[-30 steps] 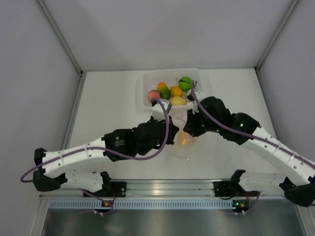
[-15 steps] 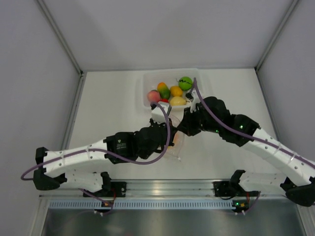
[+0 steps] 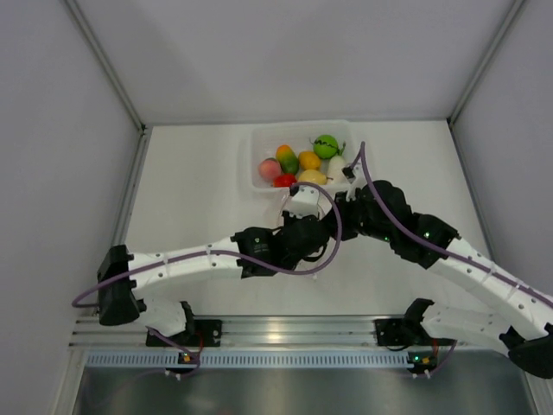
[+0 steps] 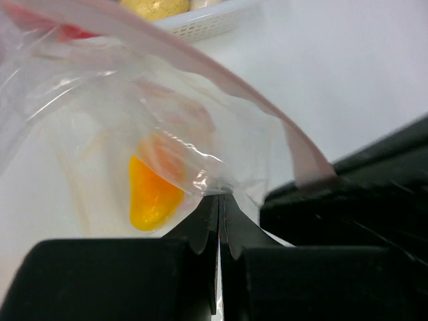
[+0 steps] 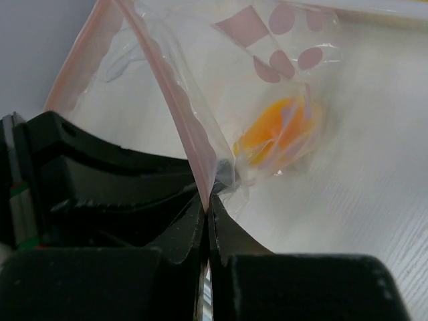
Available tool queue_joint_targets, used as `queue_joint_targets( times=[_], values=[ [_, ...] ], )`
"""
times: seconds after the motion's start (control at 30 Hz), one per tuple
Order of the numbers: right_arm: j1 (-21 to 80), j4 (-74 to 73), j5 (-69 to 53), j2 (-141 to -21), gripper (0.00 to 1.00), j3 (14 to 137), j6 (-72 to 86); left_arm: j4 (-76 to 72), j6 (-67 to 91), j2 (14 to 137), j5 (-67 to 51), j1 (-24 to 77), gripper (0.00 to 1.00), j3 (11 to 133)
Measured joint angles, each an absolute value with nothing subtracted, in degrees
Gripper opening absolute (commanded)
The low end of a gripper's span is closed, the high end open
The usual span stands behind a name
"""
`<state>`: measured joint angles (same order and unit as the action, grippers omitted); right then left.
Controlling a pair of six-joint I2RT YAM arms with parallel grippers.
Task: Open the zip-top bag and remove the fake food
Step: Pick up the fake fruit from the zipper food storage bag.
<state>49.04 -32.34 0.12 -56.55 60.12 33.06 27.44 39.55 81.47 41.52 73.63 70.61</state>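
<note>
The zip-top bag (image 4: 100, 114) is clear and crinkly, with a pink zip strip (image 4: 200, 63) along its mouth. My left gripper (image 4: 219, 195) is shut on a pinch of its clear wall. My right gripper (image 5: 208, 195) is shut on the pink strip (image 5: 175, 100) of the other side. One orange-yellow piece of fake food (image 4: 152, 194) lies inside the bag (image 5: 267, 80), and shows through the plastic (image 5: 277, 134). From above the two grippers meet mid-table (image 3: 333, 223) and hide most of the bag. Several more fake food pieces (image 3: 298, 160) sit in a tub.
A clear rectangular tub (image 3: 252, 169) stands just beyond the grippers at the back middle of the white table (image 3: 190, 199). Its ribbed wall (image 4: 214, 20) is close above the bag. Grey walls enclose the table on both sides and at the back.
The left arm has stretched forward and to the right. Both grippers have kept hold of the bag near the tub. The bag and its orange piece, visible on the table earlier, now lie under the arms.
</note>
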Motion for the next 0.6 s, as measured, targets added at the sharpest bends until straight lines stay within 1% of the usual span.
queue_joint_targets(
  times=[0.1,0.17,0.3,0.5,0.6],
  values=[
    [47.18,-32.12,-1.08,-56.12,0.0,58.46,33.08,27.31,40.23,84.62,40.91,71.4,0.01,70.61],
    [46.35,-32.23,-1.43,-56.12,0.0,57.8,32.95,27.33,40.34,86.54,40.88,70.08,0.06,70.61],
    [45.65,-32.64,-1.61,-56.12,0.0,57.63,32.14,27.38,40.21,89.21,40.01,68.95,0.09,70.61],
    [44.25,-33.91,-1.08,-56.01,0.0,57.63,30.5,27.0,39.35,89.6,39.88,66.19,0.11,69.56],
    [43.38,-35.27,1.37,-55.64,0.0,57.41,29.61,26.98,39.05,89.23,39.94,64.75,0.11,67.7]
  ],
)
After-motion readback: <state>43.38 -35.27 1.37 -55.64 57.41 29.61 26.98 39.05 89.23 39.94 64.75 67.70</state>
